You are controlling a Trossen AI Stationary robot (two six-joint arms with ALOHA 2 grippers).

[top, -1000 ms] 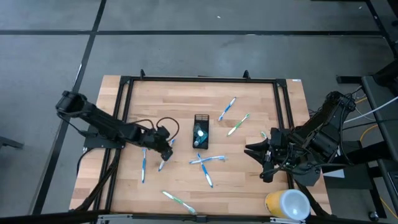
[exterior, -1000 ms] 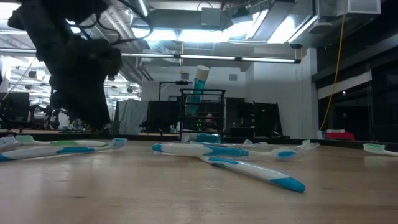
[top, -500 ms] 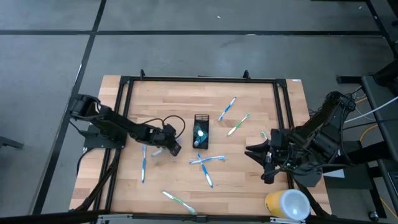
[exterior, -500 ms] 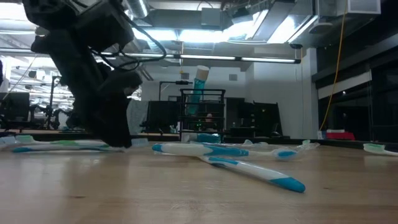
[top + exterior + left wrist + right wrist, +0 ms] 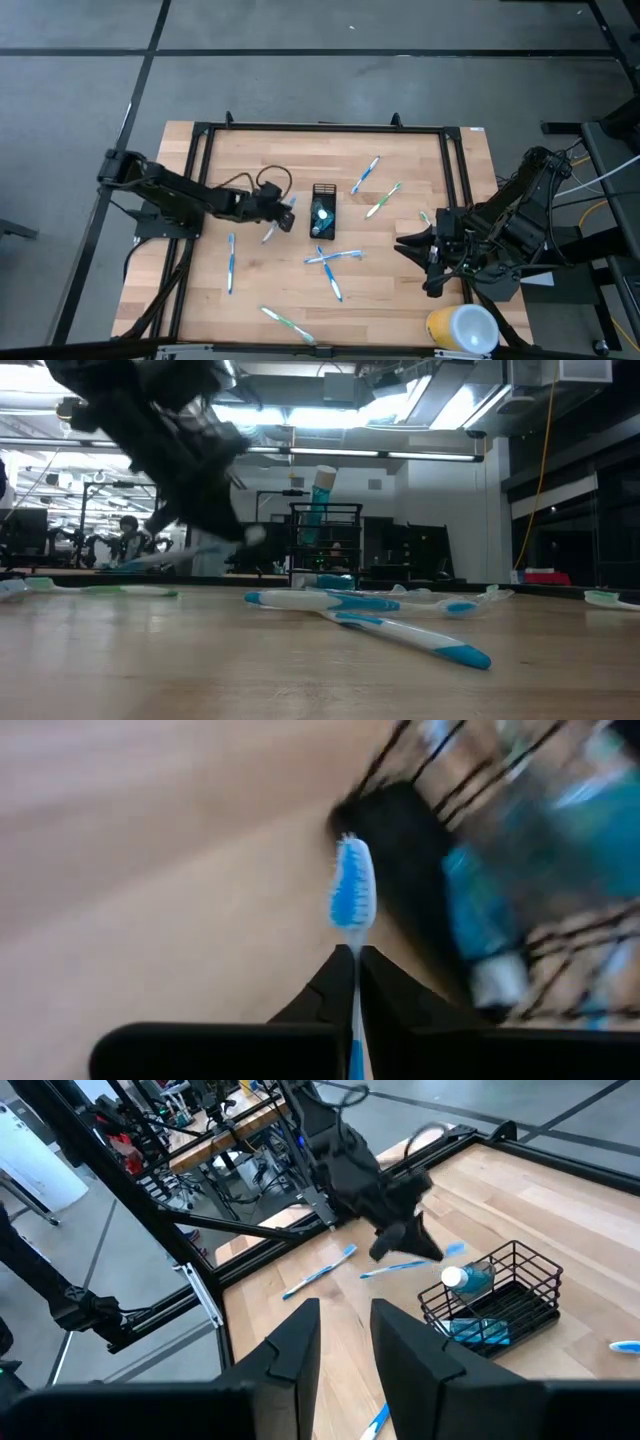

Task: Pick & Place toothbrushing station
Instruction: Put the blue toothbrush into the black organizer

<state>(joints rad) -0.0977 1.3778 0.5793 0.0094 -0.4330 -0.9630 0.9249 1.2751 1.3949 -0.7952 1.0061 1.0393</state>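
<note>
The toothbrushing station, a small black mesh holder point(image 5: 322, 212) with a blue tube point(image 5: 465, 1278) in it, stands at mid-table. My left gripper point(image 5: 284, 214) is just left of it, shut on a blue-white toothbrush point(image 5: 278, 222) whose bristle head point(image 5: 352, 895) points at the holder point(image 5: 470, 860). My right gripper point(image 5: 408, 246) hovers open near the table's right side, and nothing is between its fingers point(image 5: 300, 1342). Several other toothbrushes lie flat on the wood. My left gripper pinches the toothbrush's thin neck point(image 5: 355, 958), just behind the bristle head, between its two fingertips. The fingers come slanting from the table's left and run across the brush. The brush is lifted clear and tilted, head high, with its handle point(image 5: 150, 560) trailing lower behind.
Loose toothbrushes lie at the left point(image 5: 230, 262), behind the holder point(image 5: 365, 175) point(image 5: 383, 200), crossed in front of it point(image 5: 330, 260) and near the front edge point(image 5: 288, 322). A yellow-and-white cup point(image 5: 462, 328) stands at the front right corner. A black frame point(image 5: 320, 127) borders the table.
My left gripper has shut on the blue-white toothbrush that lay on the wood and raised it. It has carried the brush toward the far edge and right, up to the holder. The brush has gone from flat to tilted with its head up.
</note>
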